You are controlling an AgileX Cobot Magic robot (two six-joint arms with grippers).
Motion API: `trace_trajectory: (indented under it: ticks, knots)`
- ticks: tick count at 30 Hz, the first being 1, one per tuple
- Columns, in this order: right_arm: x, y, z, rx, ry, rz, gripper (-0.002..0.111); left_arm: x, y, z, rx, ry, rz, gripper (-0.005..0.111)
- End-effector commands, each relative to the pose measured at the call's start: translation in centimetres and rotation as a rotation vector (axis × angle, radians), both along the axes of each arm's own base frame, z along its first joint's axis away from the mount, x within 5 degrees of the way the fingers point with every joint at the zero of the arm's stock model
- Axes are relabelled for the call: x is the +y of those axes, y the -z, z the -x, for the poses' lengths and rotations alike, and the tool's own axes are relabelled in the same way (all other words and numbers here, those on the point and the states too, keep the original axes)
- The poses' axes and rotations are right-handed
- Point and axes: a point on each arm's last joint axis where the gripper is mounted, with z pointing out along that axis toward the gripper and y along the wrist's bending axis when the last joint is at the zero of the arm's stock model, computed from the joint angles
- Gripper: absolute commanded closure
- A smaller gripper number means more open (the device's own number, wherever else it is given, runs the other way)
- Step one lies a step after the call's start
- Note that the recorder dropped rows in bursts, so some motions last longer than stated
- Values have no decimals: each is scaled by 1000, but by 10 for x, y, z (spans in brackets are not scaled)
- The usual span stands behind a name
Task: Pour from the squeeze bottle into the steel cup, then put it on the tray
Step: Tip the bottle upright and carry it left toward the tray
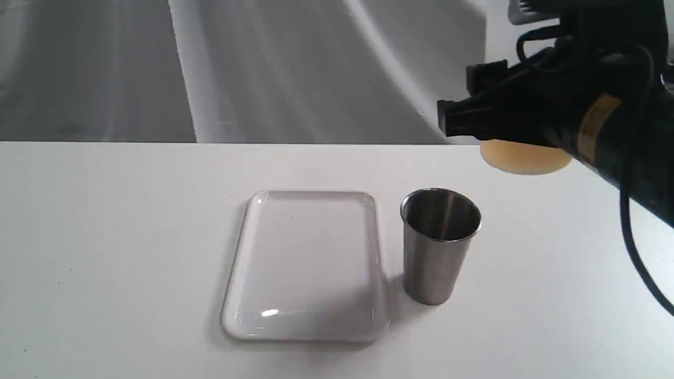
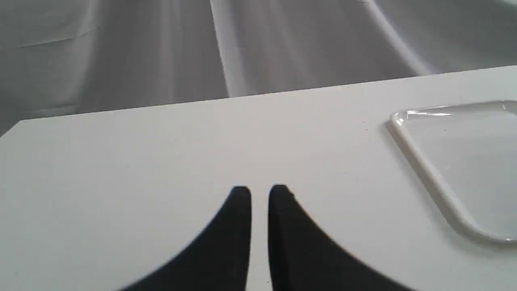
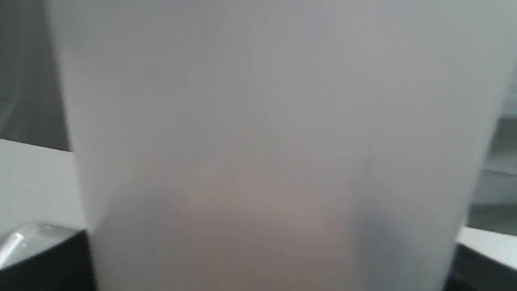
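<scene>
Squeeze bottle (image 1: 526,158): translucent whitish wall, amber at the base (fills the right wrist view, blurred). Right gripper (image 1: 489,123) clamped on it, mid-air, above and right of the steel cup (image 1: 441,247). White table (image 1: 105,237), grey draped backdrop (image 1: 263,68). Cup upright just beside the tray (image 1: 238,263); contents unreadable. Left gripper (image 2: 259,194) fingers nearly together, holding nothing.

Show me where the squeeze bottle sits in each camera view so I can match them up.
Exterior view: squeeze bottle at upper right, in the air, only its pale amber base showing under the right arm.
Left wrist view: not in it.
Right wrist view: it fills nearly the whole picture, blurred.
Shared landmark: the white tray, seen in the exterior and left wrist views.
</scene>
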Motion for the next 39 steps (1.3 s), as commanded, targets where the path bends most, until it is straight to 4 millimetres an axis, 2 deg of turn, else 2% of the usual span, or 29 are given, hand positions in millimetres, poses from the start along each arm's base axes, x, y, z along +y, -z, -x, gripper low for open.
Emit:
trace_trajectory:
  ticks: [1,11,21,26,30,39]
  knots:
    - [12,-19,2,-53,-87,18,108,0,1,0,-8,1,-1,98]
    - [39,-43,7,-94,-277,21,108,0,1,0,-8,1,-1,98]
    - [54,-34,13,-9,-472,117,108,0,1,0,-8,1,-1,98]
    - [67,-34,20,-18,-645,147,108,0,1,0,-8,1,-1,98]
    - [76,-38,25,-56,-753,75,108,0,1,0,-8,1,-1,98]
    - [84,-57,30,-222,-824,-145,108,0,1,0,-8,1,-1,98]
